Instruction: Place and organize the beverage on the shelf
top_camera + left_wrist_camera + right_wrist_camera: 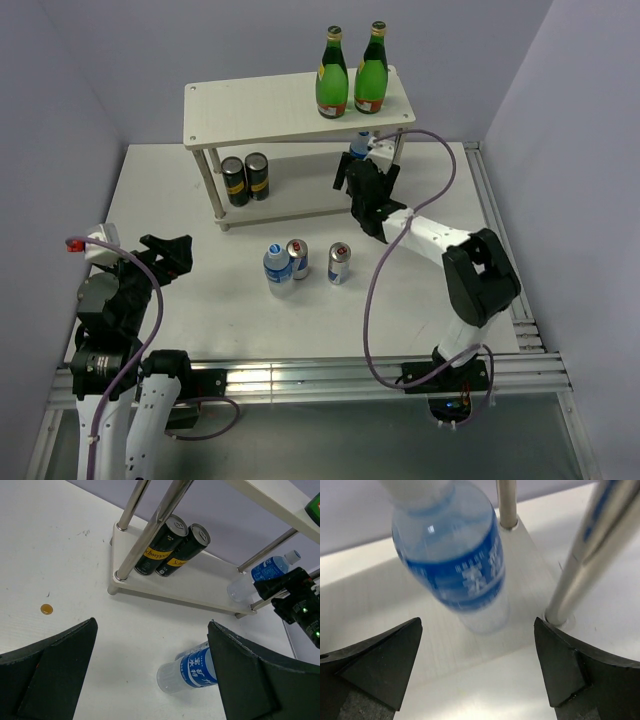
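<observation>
**Water bottle (455,565) on the lower board of the shelf (260,105); three drinks left to place**

Looks like the end of a placing step. Shows the right gripper (366,170) spread wide at the right end of the lower board, one finger on either side of the bottle and neither touching it. Puts the bottle just beside the front right leg (585,555). Cannot tell from the blurred wrist view whether upright and settled or tilted.

Counts as shelved so far: two green bottles (351,72) side by side at the right of the top board, and two black cans (245,178) together at the left of the lower board. Leaves on the table (180,200), in front of the shelf, a second water bottle (277,268) with a silver can (298,258) just beside it and another silver can (339,263) a little further right.

Keeps the left gripper (167,250) out of it: fingers wide apart, nothing between them, over the left of the table and well apart from the drinks.

Calls next for a straight pull-back of the right arm toward the near edge, clear of both the bottle and the front leg before any turn. Then, most likely, a reach for the silver can further right. Needs care at the second water bottle: little room for a finger on the side where the can stands so close.
</observation>
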